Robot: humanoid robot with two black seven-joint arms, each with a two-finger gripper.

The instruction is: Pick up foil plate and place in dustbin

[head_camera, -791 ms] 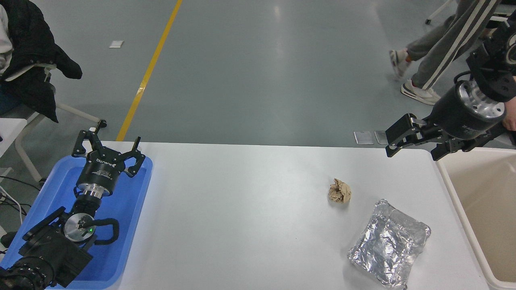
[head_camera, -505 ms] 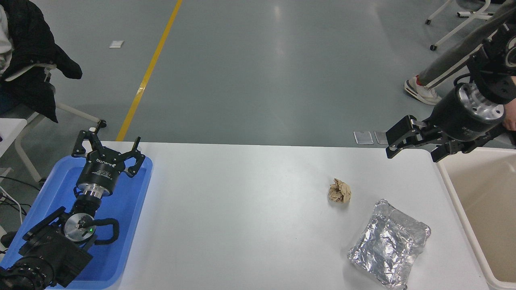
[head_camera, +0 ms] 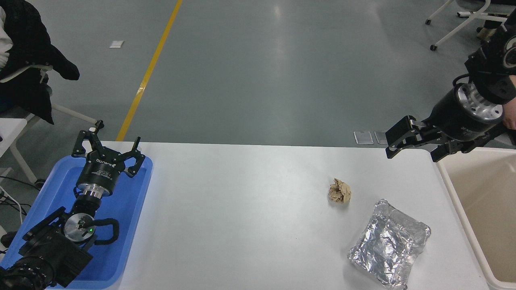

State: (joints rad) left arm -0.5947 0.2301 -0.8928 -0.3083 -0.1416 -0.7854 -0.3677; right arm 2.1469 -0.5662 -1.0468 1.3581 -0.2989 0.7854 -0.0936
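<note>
The foil plate, a crinkled silver tray, lies on the white table near the front right. The dustbin, a cream-beige tub, stands at the table's right edge. My right gripper is open and empty, held above the table's far right corner, well behind the foil plate and beside the dustbin's far rim. My left gripper is open and parked over the blue tray at the lower left.
A small crumpled brown paper ball lies just behind and left of the foil plate. A shallow blue tray sits at the table's left end. A chair with a black jacket stands at the far left.
A person walking past at the top right has left the view. My right gripper has barely shifted. The foil plate and paper ball have not moved.
</note>
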